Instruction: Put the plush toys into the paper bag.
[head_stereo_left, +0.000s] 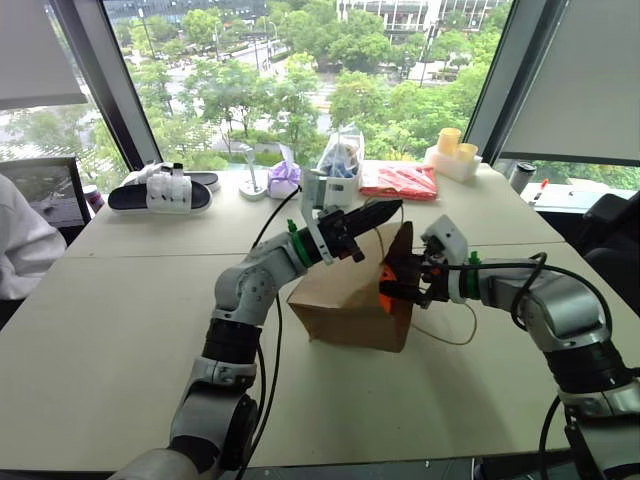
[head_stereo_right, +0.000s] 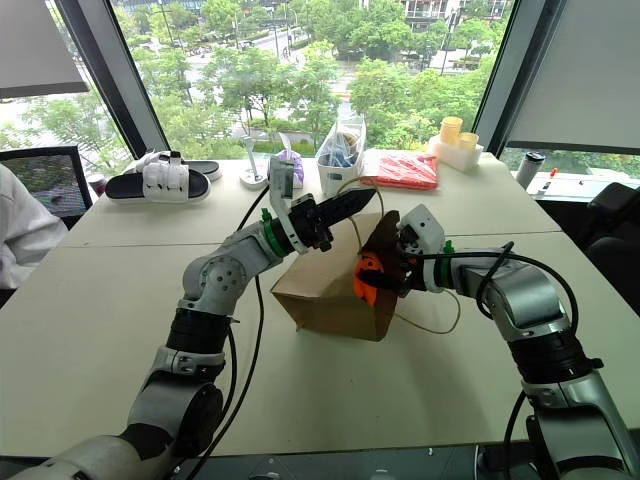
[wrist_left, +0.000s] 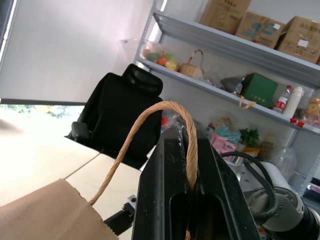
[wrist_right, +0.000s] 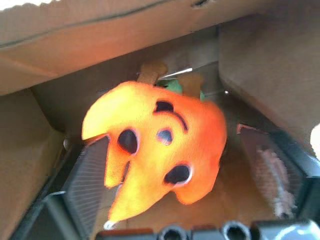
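Inside paper bag (head_stereo_left: 345, 300) mouth | orange plush toy (wrist_right: 155, 150) half-hidden | green one barely visible

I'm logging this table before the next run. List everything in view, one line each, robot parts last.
Brown kraft paper bag: one, brown, mid-table, mouth facing the right hand.
Tan twine loop handle: one, pinched in the left hand; a second loop lies on the table.
Orange rounded plush toy: one, at the bag's mouth, between the right hand's fingers.
Green plush toy: a sliver, inside the bag behind the orange one.
Black-and-white slippers: a pair, far left.
Purple cloth pouch: one, far centre.
Clear plastic bag with blue items: one, beside the pouch.
Red packet: one, far right.
Yellow cups: two, far right corner.
Person's white sleeve: left edge.
Left hand: shut on handle.
Right hand: open.
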